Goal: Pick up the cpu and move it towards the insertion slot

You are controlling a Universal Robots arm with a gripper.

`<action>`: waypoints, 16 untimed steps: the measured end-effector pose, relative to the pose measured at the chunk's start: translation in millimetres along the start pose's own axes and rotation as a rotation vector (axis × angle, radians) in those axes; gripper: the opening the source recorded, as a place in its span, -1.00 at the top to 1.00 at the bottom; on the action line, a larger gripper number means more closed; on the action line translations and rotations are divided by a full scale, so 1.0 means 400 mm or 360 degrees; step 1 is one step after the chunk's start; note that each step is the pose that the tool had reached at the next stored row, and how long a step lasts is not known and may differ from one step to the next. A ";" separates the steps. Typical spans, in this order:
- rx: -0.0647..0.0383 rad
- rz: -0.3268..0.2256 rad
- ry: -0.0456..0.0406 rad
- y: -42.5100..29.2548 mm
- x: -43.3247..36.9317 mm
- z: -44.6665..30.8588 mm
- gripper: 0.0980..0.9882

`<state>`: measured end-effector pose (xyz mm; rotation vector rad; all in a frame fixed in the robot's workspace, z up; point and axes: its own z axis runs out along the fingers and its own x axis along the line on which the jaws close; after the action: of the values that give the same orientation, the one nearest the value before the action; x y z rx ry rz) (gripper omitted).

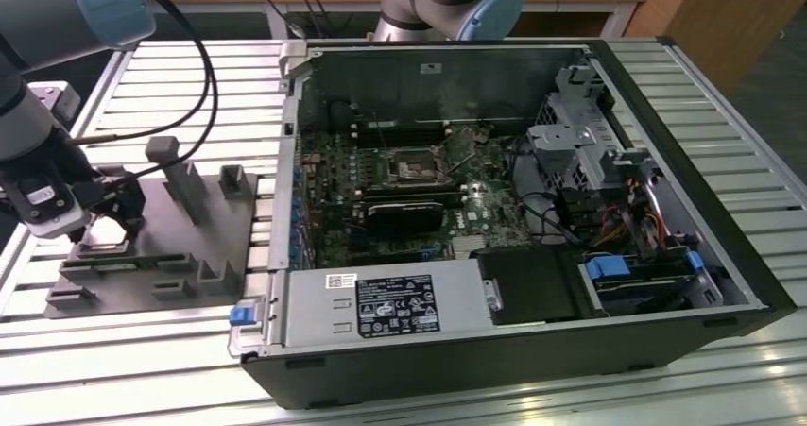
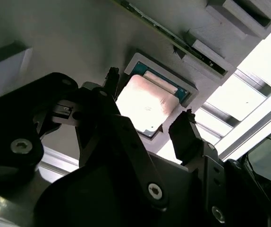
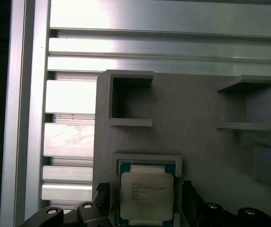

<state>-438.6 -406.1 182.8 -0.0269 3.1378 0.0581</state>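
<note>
Exterior view. The arm stands at the exterior view's left with its pincer [image 1: 101,216] lowered onto the grey fixture [image 1: 164,261], which rests on the slatted metal surface [image 1: 127,360]. The insertion slot [image 1: 414,167] sits on the green board inside the open computer case [image 1: 530,350]. It is well apart from the pincer, toward the exterior view's right. The chip itself is too hidden here to make out.

First wrist view. The cpu [image 3: 146,194] lies flat in a shallow square recess of the fixture, metal top facing up. One dark finger stands on each of two opposite sides of it, and the chip's edges run square to the finger faces. It has no long axis to speak of.

Second wrist view. The fingers [image 2: 188,132] are apart and straddle the chip, which is centred between them and directly below the pincer. A gap shows on each side, and I judge there is no contact yet. The cpu is seated in the recess, not lifted.
</note>
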 end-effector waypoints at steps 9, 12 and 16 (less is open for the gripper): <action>-0.0001 0.0000 0.0000 0.003 0.000 0.003 -0.15; -0.0002 0.0000 0.0000 0.003 0.000 0.003 0.00; -0.0002 0.0000 0.0000 0.003 0.000 0.003 0.00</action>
<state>-438.7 -404.8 181.8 -0.0267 3.1379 0.0599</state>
